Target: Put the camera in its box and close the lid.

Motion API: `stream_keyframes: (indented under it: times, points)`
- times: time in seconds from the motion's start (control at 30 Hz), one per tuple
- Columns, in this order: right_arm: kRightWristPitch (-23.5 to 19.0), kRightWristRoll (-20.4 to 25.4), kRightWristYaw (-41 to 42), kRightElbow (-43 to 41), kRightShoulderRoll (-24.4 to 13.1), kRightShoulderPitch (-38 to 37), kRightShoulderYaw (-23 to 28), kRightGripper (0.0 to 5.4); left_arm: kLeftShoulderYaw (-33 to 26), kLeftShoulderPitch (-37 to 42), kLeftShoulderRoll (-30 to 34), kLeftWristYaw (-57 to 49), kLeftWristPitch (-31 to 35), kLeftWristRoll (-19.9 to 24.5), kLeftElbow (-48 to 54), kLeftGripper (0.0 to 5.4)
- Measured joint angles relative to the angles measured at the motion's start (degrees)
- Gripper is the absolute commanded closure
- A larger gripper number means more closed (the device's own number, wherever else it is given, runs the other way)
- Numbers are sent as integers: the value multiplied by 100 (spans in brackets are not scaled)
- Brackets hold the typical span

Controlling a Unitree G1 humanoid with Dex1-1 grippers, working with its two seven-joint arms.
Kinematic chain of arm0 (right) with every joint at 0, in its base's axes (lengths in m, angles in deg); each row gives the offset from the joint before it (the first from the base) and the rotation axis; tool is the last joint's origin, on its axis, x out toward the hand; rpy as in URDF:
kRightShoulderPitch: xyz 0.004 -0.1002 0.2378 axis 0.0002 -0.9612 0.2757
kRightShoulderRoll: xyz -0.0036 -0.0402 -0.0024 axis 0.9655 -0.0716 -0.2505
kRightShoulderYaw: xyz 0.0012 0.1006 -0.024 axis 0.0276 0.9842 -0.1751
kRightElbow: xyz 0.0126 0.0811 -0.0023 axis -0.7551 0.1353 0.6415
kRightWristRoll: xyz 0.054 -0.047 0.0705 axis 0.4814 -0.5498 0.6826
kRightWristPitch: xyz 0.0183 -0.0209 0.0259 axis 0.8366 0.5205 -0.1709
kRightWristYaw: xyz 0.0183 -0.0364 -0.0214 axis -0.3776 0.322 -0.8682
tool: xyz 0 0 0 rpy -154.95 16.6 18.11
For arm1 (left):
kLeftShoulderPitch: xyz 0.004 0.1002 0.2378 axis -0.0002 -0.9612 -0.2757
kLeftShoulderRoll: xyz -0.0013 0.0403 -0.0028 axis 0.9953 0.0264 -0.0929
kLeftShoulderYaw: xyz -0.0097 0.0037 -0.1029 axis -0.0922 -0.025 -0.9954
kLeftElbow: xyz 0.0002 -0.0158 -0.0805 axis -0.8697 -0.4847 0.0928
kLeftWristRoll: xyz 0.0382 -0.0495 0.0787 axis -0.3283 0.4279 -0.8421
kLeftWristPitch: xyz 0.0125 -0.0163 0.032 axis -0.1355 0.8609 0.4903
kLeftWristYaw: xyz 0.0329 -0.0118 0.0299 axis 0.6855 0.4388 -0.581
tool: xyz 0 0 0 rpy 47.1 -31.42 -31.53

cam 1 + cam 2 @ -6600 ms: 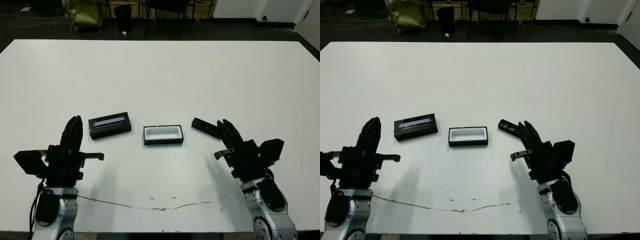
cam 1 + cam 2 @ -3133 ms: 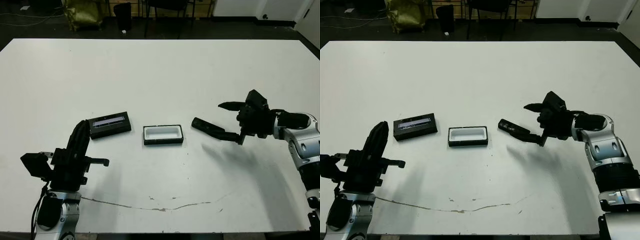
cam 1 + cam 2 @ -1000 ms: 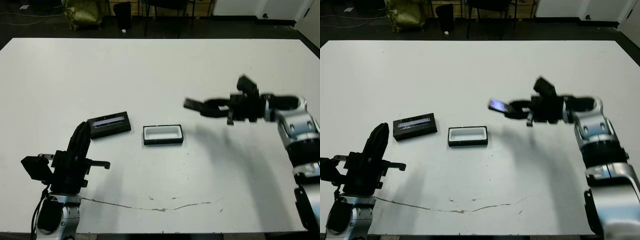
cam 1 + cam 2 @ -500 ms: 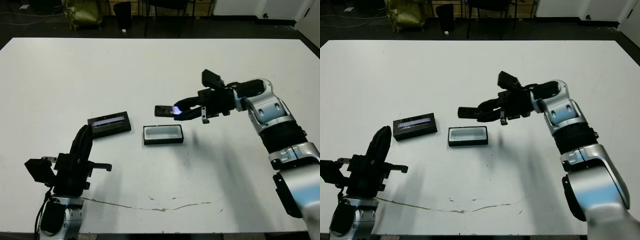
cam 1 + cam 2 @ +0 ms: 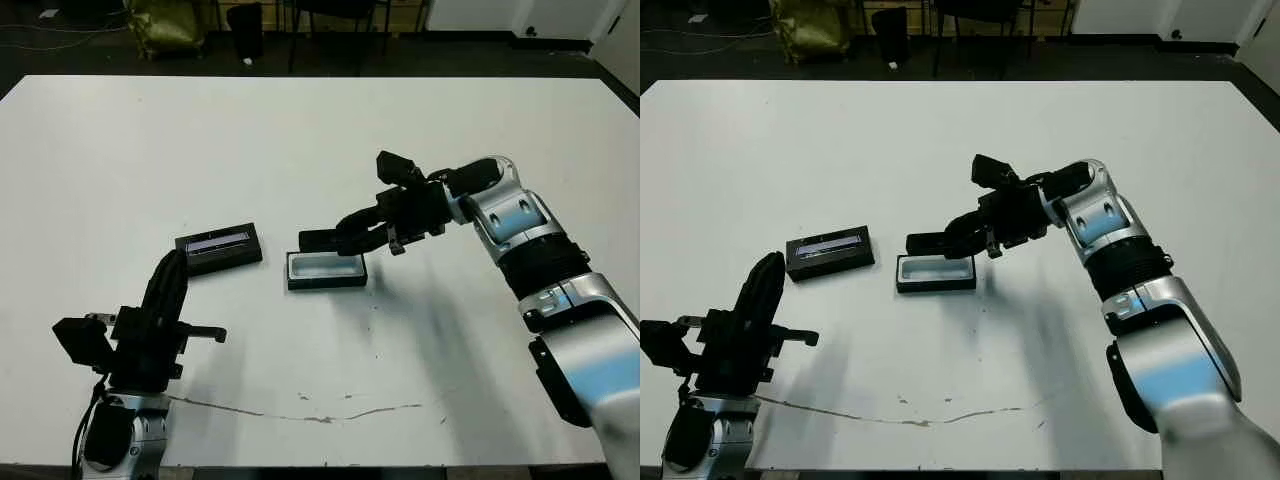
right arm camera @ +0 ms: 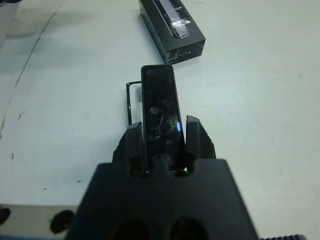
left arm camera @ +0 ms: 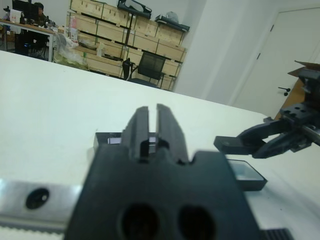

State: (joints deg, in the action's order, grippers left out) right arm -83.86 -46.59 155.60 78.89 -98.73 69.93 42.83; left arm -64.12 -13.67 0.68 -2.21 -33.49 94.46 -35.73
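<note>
Two black fingers of the right gripper (image 6: 162,145) are clamping the camera (image 5: 328,238) by its sides, holding it level in the air. Directly beneath the gripper's fingertips, the box (image 5: 327,270) is lying open on the white table (image 5: 300,140), its white lining facing up, and the camera's free end is hovering over the box's end nearer the lid (image 5: 219,248). That lid is resting flat just beyond the box, farther out past the camera's tip, apart from it. Ahead of the left gripper (image 7: 152,127), whose fingers are pressing together with nothing between them, the lid is lying near its fingertips.
</note>
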Motion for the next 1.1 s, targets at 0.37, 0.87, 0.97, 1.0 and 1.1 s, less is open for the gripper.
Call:
stream_keyframes:
  times: [0.37,0.87,0.97,1.0,1.1]
  points:
    - [46,-263,22,-213,-2,0,-203,492,33,-62,-8,-54,11,19,41,540]
    - [155,-499,-48,-238,54,-1,-368,492,79,-94,-10,-86,20,36,58,540]
    - [233,-547,-53,-232,63,-1,-387,492,78,-93,-10,-86,19,36,57,540]
    - [246,-551,-56,-225,68,-1,-388,492,77,-94,-10,-86,20,39,57,540]
    - [246,-549,-56,-148,107,-1,-388,492,77,-95,-13,-100,20,36,57,540]
